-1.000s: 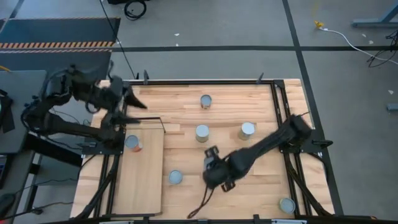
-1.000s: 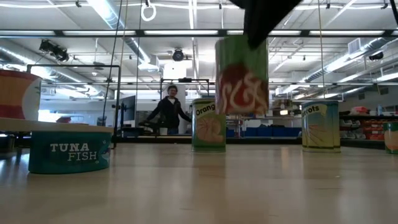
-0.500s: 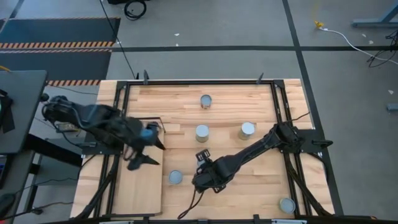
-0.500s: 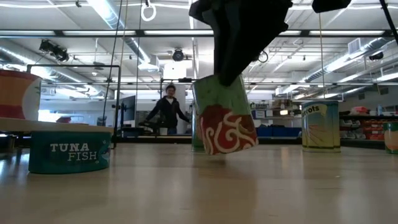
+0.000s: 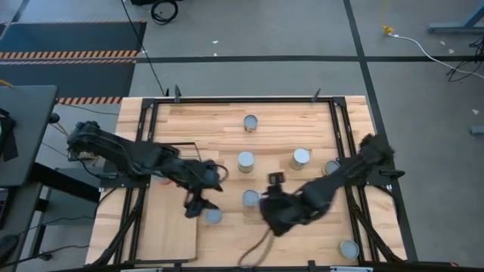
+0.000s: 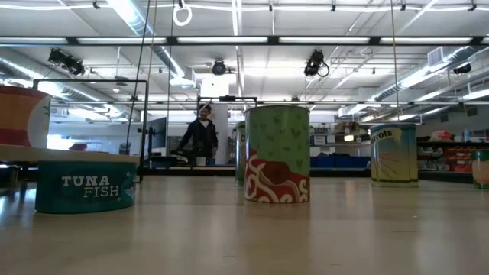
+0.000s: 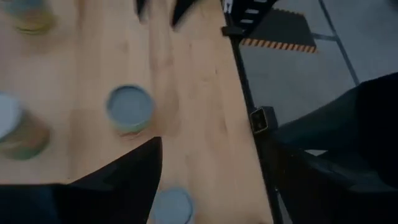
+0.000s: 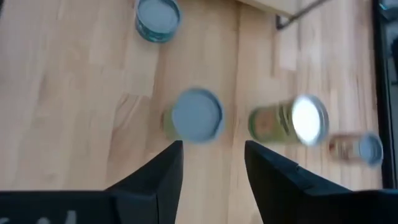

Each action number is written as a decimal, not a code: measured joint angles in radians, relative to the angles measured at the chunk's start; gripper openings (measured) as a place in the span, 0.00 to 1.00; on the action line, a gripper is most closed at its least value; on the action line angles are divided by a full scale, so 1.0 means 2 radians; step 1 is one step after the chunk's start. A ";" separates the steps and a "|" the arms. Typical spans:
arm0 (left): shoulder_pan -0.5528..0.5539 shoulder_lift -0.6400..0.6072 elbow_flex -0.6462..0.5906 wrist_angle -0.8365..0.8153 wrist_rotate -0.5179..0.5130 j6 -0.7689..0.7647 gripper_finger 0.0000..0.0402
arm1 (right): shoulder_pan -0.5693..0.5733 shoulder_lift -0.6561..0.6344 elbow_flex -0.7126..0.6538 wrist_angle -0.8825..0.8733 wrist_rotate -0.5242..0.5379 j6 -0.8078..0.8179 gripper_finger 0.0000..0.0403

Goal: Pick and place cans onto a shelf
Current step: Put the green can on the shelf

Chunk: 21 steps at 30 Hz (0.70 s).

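Observation:
A green-and-red can (image 6: 276,153) stands upright on the table by its base, also in the high view (image 5: 251,198) and just ahead of my right gripper's fingers (image 8: 197,115). My right gripper (image 5: 268,207) is open and empty beside it (image 8: 214,167). My left gripper (image 5: 200,201) is open and empty over the shelf's (image 5: 168,219) right edge, close to the flat tuna can (image 5: 214,216), which rests on the table (image 6: 84,186). An orange-labelled can (image 6: 19,114) stands on the shelf; in the high view my left arm hides it.
More cans stand on the table: far middle (image 5: 250,123), centre (image 5: 246,161), centre right (image 5: 300,158), by my right arm (image 5: 331,167), near right corner (image 5: 349,248). The shelf's black wire frame (image 5: 181,146) is at its far end. A person (image 6: 202,137) stands in the room behind.
My right gripper has carried the green-and-red can down, tipped, then set it upright on the table, let go, and drawn back up and toward the table's right. My left gripper has swung from the far left corner across the shelf, toward the tuna can.

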 joint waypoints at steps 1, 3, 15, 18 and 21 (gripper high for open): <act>0.000 0.017 0.000 0.012 0.000 -0.004 0.71 | 0.009 -0.017 -0.019 0.000 0.008 0.024 0.44; 0.001 0.049 0.000 0.040 -0.006 -0.002 0.69 | 0.025 -0.049 -0.058 0.001 0.023 0.072 0.44; -0.017 0.196 0.000 0.145 -0.078 -0.043 0.57 | 0.077 -0.142 -0.206 0.078 0.065 0.199 0.45; -0.017 0.209 0.000 0.146 -0.121 -0.028 0.56 | 0.080 -0.139 -0.221 0.083 0.058 0.192 0.46; -0.019 0.218 0.000 0.145 -0.153 0.023 0.56 | 0.079 -0.131 -0.227 0.090 0.044 0.180 0.46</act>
